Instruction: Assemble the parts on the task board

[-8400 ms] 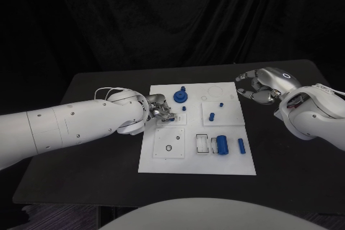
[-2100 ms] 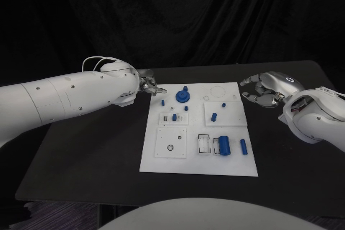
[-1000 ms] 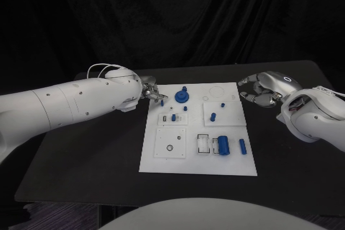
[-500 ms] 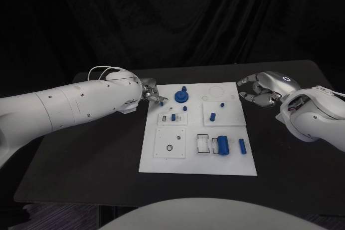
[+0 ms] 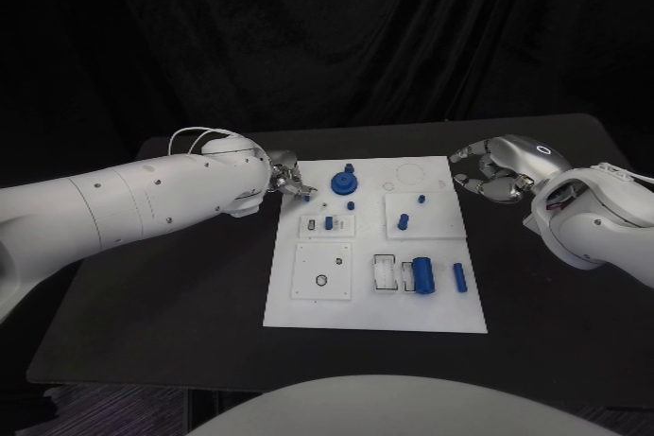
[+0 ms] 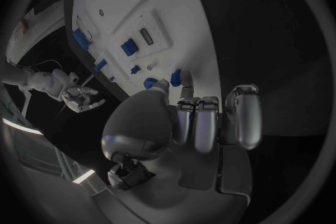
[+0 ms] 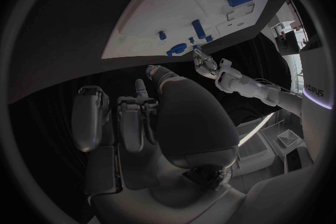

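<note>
Left arm: enters from the left edge of the head view, angled across toward the centre, forearm thick and white.
Left hand (image 5: 287, 180): at the arm's tip, fingers (image 6: 203, 123) curled close together with the thumb alongside; whether anything is pinched between them cannot be told.
Right arm: enters from the right edge, bent back toward the centre.
Right hand (image 5: 497, 168): silver back facing up, fingers (image 7: 133, 117) curled inward under the palm, nothing visible in them.
Separation: the two hands are well apart.
</note>
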### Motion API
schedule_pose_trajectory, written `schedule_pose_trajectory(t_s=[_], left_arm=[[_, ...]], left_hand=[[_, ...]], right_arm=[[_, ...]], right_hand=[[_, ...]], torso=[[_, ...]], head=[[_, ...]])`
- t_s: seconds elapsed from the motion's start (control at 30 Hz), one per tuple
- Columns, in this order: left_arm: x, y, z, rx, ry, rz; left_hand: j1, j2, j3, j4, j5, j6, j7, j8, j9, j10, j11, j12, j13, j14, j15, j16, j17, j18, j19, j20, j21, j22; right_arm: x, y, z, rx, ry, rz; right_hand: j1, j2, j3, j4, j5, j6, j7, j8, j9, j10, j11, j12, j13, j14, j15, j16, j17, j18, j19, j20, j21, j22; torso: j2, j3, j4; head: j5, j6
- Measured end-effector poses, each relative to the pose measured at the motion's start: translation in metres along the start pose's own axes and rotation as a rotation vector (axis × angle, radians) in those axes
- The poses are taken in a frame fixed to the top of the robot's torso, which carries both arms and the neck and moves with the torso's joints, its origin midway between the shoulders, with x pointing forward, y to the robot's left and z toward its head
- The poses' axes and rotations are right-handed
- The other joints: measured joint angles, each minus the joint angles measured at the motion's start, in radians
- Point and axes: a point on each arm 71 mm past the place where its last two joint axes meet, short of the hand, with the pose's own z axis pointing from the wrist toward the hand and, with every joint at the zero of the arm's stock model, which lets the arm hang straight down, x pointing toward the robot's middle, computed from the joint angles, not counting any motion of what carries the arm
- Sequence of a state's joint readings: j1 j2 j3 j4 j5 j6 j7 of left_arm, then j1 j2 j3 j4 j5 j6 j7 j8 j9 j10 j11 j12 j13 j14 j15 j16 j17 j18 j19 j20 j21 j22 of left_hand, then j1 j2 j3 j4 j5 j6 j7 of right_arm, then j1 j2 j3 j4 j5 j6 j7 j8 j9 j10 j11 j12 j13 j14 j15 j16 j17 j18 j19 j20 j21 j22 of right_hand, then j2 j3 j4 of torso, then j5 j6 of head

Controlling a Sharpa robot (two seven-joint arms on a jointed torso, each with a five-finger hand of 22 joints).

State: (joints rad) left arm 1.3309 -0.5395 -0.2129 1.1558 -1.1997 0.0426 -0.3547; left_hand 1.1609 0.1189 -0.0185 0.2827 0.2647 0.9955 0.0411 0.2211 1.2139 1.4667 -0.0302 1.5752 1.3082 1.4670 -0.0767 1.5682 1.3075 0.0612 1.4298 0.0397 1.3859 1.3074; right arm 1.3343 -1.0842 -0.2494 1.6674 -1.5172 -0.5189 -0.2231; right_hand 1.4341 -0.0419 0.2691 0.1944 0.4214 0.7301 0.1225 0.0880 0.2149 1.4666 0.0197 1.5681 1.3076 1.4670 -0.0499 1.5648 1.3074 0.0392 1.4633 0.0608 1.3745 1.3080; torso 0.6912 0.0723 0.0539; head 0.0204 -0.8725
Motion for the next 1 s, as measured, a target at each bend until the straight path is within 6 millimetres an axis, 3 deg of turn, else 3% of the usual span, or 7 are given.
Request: schedule_pose_trajectory(t_s=[0.37, 0.63, 1.0], left_arm=[[0.0019, -0.0004, 0.0003, 0.011, 0.004, -0.001], [0.0027, -0.0007, 0.0005, 0.018, 0.005, -0.001], [0.0033, 0.0007, 0.0002, 0.024, 0.005, -0.003]], left_hand=[[0.03, -0.011, 0.032, -0.001, 0.092, 0.003, -0.004, -0.024, -0.018, 0.0, 0.0, 0.0, 0.0, 0.0, 0.0, 0.0, 0.0, 0.0, 0.0, 0.0, -0.005, 0.0], [0.052, -0.016, 0.072, -0.003, 0.107, 0.007, 0.0, -0.035, -0.025, 0.0, 0.0, 0.0, 0.0, 0.0, 0.0, 0.0, 0.0, 0.0, 0.0, 0.0, -0.009, 0.0], [0.09, -0.054, 0.175, -0.005, 0.153, 0.01, -0.003, -0.046, -0.029, 0.0, 0.0, 0.0, 0.0, 0.0, 0.0, 0.0, 0.0, 0.0, 0.0, 0.0, -0.013, 0.0]], right_arm=[[0.0001, -0.0001, -0.0001, 0.0, 0.001, 0.0], [0.0001, -0.0001, -0.0001, 0.001, 0.002, 0.0], [0.0004, -0.0002, -0.0001, 0.001, 0.006, -0.001]], right_hand=[[0.0, 0.0, 0.003, 0.003, 0.0, 0.0, 0.0, 0.0, 0.0, 0.0, 0.0, 0.0, 0.0, 0.0, 0.0, -0.004, 0.0, 0.0, 0.0, 0.0, -0.005, 0.0], [0.0, 0.0, 0.006, 0.0, 0.0, 0.003, 0.003, 0.0, 0.0, 0.0, 0.0, 0.0, 0.0, 0.0, 0.0, -0.004, 0.0, 0.0, 0.0, 0.0, -0.008, 0.0], [0.0, 0.0, 0.009, -0.003, 0.008, 0.003, 0.003, 0.0, -0.001, 0.0, 0.0, 0.0, 0.0, 0.0, 0.0, -0.008, 0.0, 0.0, 0.0, 0.0, -0.013, 0.0]], torso=[[0.0, -0.0004, 0.0001], [0.0, -0.0004, 0.0001], [0.0, -0.0004, 0.0001]], head=[[-0.003, 0.0], [-0.003, 0.0], [-0.001, 0.0]])
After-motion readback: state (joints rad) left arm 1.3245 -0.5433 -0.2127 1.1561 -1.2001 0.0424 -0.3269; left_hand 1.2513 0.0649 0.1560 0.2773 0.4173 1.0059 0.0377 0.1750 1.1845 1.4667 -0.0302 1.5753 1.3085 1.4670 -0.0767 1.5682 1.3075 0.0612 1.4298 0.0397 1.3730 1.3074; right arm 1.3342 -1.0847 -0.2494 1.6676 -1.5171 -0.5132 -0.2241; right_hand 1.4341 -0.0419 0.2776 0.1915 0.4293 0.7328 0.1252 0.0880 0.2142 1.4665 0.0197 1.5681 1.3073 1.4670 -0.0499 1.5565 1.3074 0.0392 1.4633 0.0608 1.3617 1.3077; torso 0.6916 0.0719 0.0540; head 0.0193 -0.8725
